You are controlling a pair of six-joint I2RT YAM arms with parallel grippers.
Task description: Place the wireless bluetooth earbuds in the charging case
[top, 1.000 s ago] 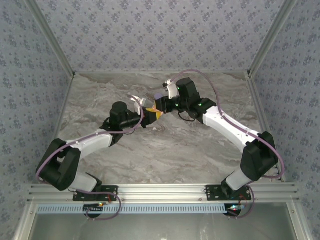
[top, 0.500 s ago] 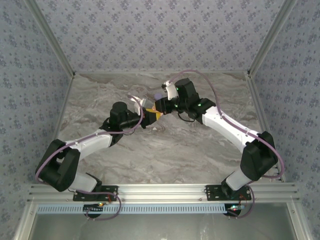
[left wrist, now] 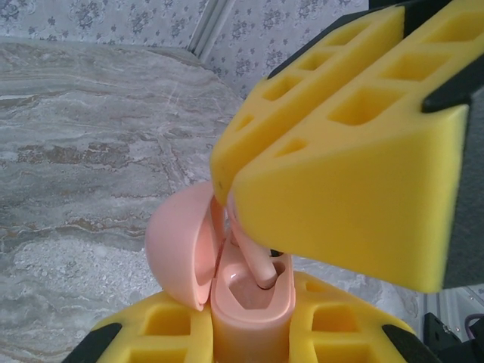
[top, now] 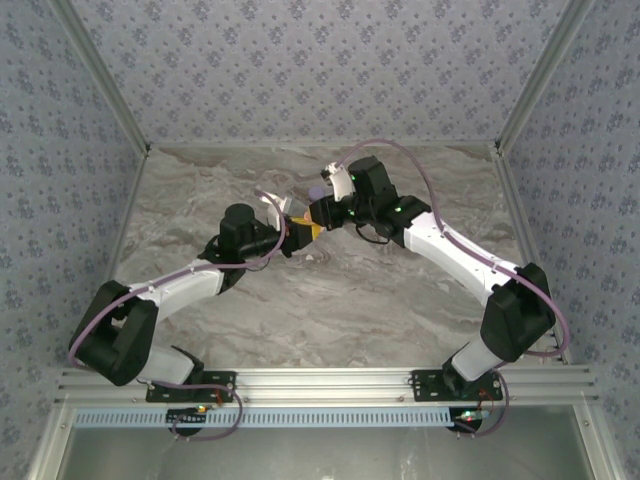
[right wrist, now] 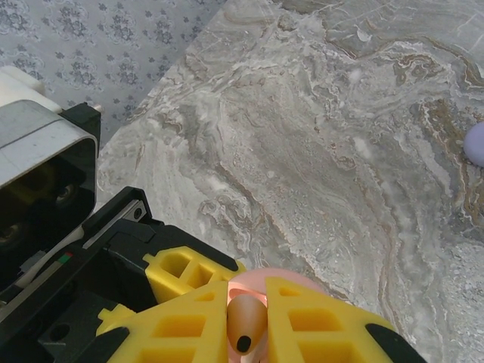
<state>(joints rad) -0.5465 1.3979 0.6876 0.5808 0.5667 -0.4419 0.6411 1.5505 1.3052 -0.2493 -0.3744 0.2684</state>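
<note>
The left gripper point(left wrist: 249, 336) is closed on the open pink charging case point(left wrist: 248, 301), and the right gripper point(left wrist: 231, 183) pinches a pink earbud point(left wrist: 259, 266) whose tip sits just inside the case's hollow. If the earbud is tilted against its seat, a hard push may jam it or slide the case in the foam pads point(left wrist: 162, 333). If the right jaws open too early, it may drop to the table point(left wrist: 83, 136).

Both grippers are hanging close together above the table point(top: 400, 300), toward its back middle. The left gripper point(left wrist: 246, 333) is sitting underneath, the charging case point(left wrist: 249, 306) standing upright between its fingers, lid hanging open to the left. The right gripper point(left wrist: 227, 181) is hanging above right, the lower end of its earbud point(left wrist: 255, 261) sitting inside the case's well.
</note>
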